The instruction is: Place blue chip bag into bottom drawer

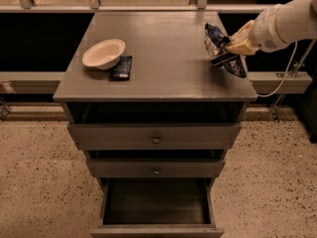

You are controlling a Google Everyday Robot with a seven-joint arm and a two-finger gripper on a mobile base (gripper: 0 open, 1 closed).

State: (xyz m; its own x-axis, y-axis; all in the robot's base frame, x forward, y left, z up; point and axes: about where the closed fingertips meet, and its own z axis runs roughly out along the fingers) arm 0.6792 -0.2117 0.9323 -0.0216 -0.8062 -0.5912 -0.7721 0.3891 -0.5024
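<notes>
The blue chip bag [224,53], a crinkled dark-blue foil bag with white lettering, hangs lifted above the right edge of the cabinet top [163,58]. My gripper [233,44] comes in from the right on a white arm and is shut on the bag's upper part. The bottom drawer [156,207] stands pulled open at the base of the cabinet, and its inside looks bare.
A cream bowl [103,53] sits on the left of the cabinet top with a flat black packet [121,67] beside it. The two upper drawers [155,139] are closed. A grey cable [287,73] hangs right of the cabinet. Speckled floor lies around.
</notes>
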